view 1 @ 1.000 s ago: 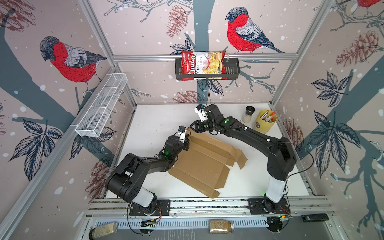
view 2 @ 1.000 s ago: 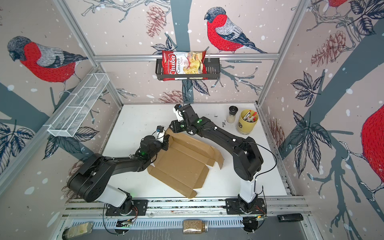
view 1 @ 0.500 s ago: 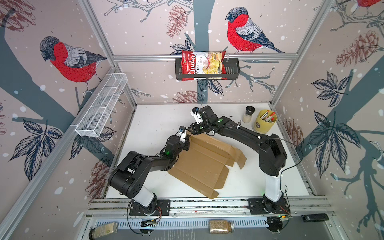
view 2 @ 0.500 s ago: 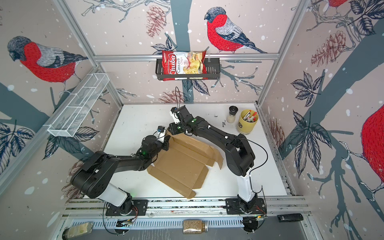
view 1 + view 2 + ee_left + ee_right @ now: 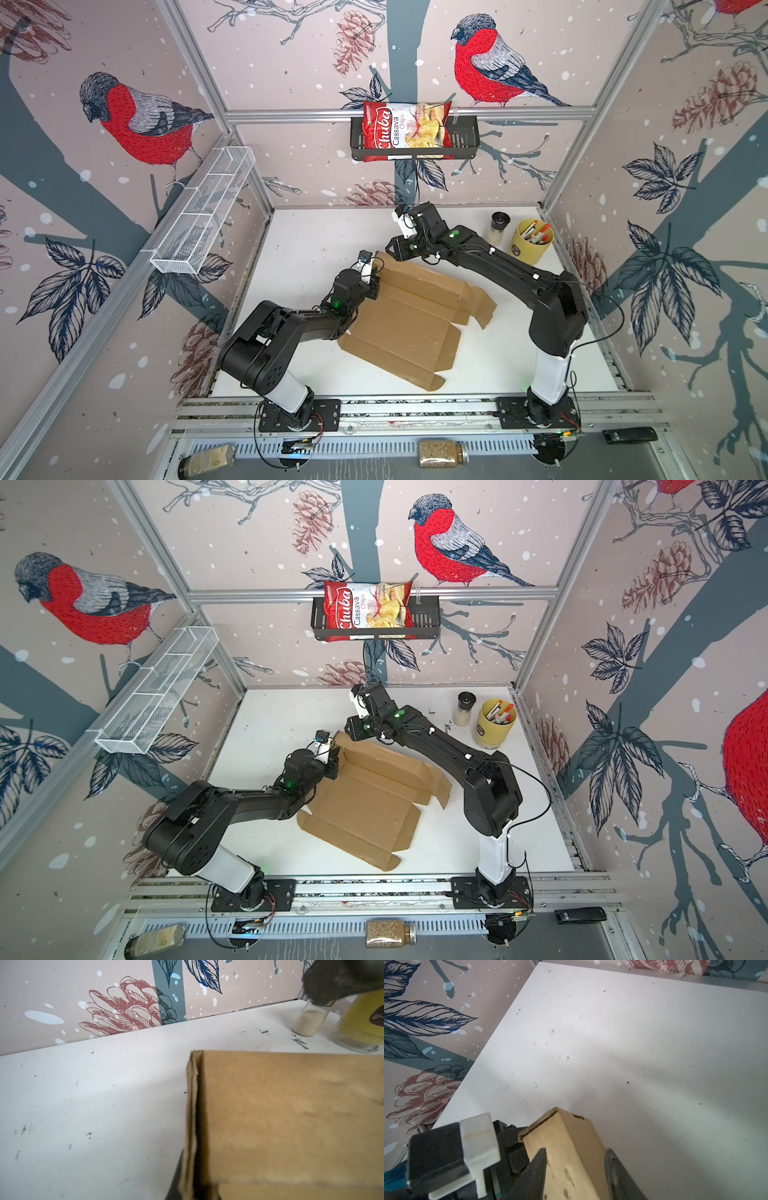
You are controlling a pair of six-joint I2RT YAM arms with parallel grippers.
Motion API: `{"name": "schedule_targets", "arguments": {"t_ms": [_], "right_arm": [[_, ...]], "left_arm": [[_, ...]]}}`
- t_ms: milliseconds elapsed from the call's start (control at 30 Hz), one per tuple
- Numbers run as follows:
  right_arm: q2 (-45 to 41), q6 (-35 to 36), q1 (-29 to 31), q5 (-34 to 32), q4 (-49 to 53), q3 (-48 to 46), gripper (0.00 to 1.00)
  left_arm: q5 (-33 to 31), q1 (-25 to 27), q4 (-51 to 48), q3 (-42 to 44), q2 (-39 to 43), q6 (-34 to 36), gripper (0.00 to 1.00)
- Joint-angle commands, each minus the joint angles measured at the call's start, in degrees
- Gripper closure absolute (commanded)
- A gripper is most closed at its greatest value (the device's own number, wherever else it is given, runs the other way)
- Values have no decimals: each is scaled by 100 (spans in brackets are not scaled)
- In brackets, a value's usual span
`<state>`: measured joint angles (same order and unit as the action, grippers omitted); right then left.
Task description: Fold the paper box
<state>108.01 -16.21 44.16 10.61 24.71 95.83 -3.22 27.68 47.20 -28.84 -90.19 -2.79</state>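
The paper box [image 5: 407,324] [image 5: 365,808] is a brown cardboard sheet lying mid-table, its far and left walls raised and its flaps spread flat to the right and front. At its far left corner my left gripper [image 5: 373,272] [image 5: 336,757] is shut on the upright side flap. In the left wrist view the flap's doubled edge [image 5: 192,1126] runs down into the left gripper [image 5: 193,1192]. My right gripper [image 5: 391,250] [image 5: 352,729] sits over the same far corner. In the right wrist view the right gripper [image 5: 576,1150] has a finger on each side of the folded wall [image 5: 571,1136].
A glass spice jar [image 5: 496,228] and a yellow cup of pens [image 5: 534,245] stand at the back right. A black basket holding a chips bag [image 5: 411,133] hangs on the back wall. A white wire shelf [image 5: 203,212] is on the left wall.
My right gripper has barely moved at the box's far corner wall. The left gripper has kept its hold on the flap with little movement.
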Motion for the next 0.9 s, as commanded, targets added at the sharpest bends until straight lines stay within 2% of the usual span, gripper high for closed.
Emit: {"name": "schedule_targets", "arguments": {"t_ms": [0, 167, 300, 400, 600, 733, 867], "right_arm": [[-130, 121, -30, -114, 72, -55, 53], [-503, 258, -206, -327, 190, -286, 53], [-1134, 264, -601, -451, 168, -781, 53], [-1582, -59, -992, -365, 269, -1160, 53], [-2215, -856, -1217, -455, 713, -1594, 54], [-2527, -1279, -1128, -433, 643, -1959, 52], [-2485, -1540, -983, -111, 365, -2252, 51]], "left_arm": [[-327, 9, -20, 9, 43, -11, 96], [-815, 17, -29, 192, 302, -64, 97], [-1414, 10, 83, 494, 702, -164, 96], [-2193, 10, 31, 630, 952, -535, 96], [-2953, 12, 200, 1019, 1223, -1247, 96], [-2725, 18, 362, 1043, 1158, -1418, 96], [-2482, 16, 343, 977, 955, -1462, 96]]}}
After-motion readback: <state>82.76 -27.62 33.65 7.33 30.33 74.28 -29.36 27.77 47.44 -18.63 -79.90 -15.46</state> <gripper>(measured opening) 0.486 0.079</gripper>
